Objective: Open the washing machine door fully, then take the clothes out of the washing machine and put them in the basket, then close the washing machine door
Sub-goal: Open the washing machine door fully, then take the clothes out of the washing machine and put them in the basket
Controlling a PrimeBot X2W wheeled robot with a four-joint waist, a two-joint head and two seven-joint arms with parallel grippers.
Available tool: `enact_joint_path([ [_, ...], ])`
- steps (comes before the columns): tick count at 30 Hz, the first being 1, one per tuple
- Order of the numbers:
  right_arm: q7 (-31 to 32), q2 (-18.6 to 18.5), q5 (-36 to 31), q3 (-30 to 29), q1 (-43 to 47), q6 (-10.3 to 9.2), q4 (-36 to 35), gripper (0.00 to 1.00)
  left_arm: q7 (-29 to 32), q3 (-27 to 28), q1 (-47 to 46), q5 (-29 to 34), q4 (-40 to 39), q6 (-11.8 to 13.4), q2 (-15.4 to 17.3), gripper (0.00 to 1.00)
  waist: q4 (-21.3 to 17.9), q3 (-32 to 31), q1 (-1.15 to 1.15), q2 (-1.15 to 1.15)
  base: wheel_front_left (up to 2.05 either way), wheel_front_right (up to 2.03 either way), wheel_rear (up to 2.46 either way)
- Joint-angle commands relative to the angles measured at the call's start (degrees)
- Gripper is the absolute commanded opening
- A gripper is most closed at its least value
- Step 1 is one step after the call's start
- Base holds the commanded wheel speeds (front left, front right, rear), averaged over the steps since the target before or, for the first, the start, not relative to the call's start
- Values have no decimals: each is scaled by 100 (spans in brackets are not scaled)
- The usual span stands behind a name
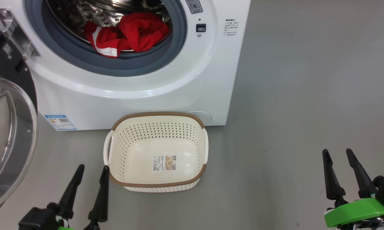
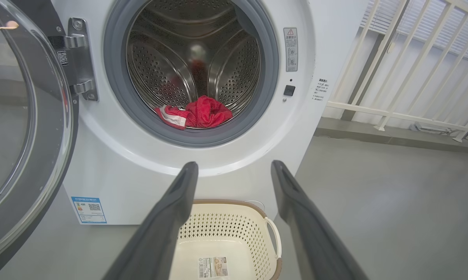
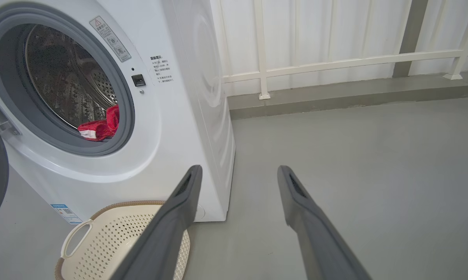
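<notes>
Both jaws wide apart, clothes [image 1: 137, 32] in washing machine [image 1: 179, 89], door [image 1: 10, 127] open, basket [image 1: 131, 140] in front.

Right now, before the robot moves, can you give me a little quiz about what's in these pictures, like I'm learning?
1. Fill in the gap: the washing machine door stands ____.
2. True or false: the basket has no clothes in it.
3. Pick one. The red clothes are:
A. inside the washing machine, at the front of its drum
B. in the basket
C. hanging on the door

Key: 1 open; 2 true; 3 A.
</notes>
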Motion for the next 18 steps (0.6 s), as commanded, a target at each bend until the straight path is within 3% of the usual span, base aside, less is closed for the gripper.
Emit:
enact_joint_path([
  [1,-36,-63,23,70,13,37,-166,100,-29,147,-62,3,-167,9,126,100,-43,9,0,0,0,0,0],
  [18,-36,-26,5,45,-49,37,-181,100,-29,65,-146,-65,-265,9,220,100,-65,62,0,0,0,0,0],
])
